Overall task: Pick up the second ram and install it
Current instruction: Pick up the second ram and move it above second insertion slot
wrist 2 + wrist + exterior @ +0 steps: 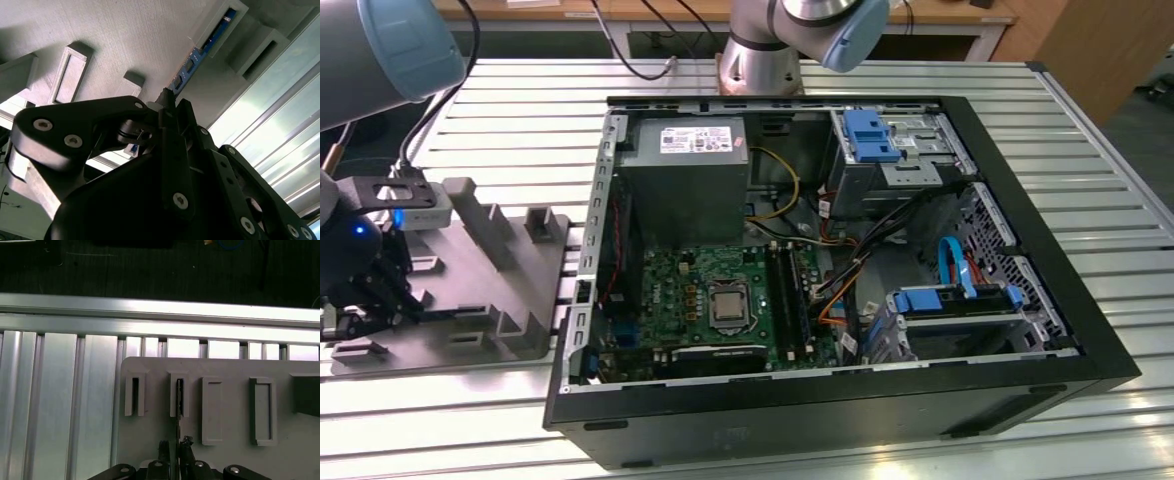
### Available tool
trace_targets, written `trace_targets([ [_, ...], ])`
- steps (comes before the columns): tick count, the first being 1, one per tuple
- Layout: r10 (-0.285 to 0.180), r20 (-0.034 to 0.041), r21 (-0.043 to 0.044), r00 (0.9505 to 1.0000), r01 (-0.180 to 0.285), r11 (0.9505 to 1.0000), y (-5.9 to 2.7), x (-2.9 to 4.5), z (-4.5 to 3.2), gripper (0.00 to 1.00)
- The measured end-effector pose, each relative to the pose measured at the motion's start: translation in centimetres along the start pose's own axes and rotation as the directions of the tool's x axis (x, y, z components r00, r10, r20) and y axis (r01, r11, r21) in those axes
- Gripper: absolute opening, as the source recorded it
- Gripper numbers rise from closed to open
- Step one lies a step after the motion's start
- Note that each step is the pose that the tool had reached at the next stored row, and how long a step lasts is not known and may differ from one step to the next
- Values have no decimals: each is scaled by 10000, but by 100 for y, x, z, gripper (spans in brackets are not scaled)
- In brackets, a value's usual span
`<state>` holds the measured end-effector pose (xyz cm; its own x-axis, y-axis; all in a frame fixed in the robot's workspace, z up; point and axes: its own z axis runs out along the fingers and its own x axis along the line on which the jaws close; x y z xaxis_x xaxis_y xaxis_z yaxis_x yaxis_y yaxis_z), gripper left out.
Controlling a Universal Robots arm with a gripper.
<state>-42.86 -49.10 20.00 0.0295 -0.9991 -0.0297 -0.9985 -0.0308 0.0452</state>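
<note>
The second ram [177, 410] stands on edge in a slot of the grey plastic holder [230, 460], and in the second wrist view its blue board [200, 57] with dark chips runs up out of that slot. My gripper [174, 446] reaches down over the holder with a finger on each side of the stick's near end. In the second wrist view the gripper [165, 97] has its tips open around the stick. In the exterior view the gripper [367, 295] hangs low over the holder [480, 270] at the exterior view's left.
An open computer case [1067, 330] lies on the slatted metal table [494, 100] to the exterior view's right of the holder. Its motherboard [707, 290] has memory slots [787, 285] beside the processor socket. Cables and blue drive brackets [867, 135] fill the case's far side.
</note>
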Motion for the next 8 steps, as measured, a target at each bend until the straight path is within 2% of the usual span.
trace_targets([
  [3, 0, -1, 0, 10000, 0, 10000, 0, 0, 0, 23],
  [6, -3, 79, 6, 10000, 3, 10000, -1, -8, 2, 23],
  [8, -5, 98, 6, 10000, 5, 10000, -1, -11, 2, 23],
])
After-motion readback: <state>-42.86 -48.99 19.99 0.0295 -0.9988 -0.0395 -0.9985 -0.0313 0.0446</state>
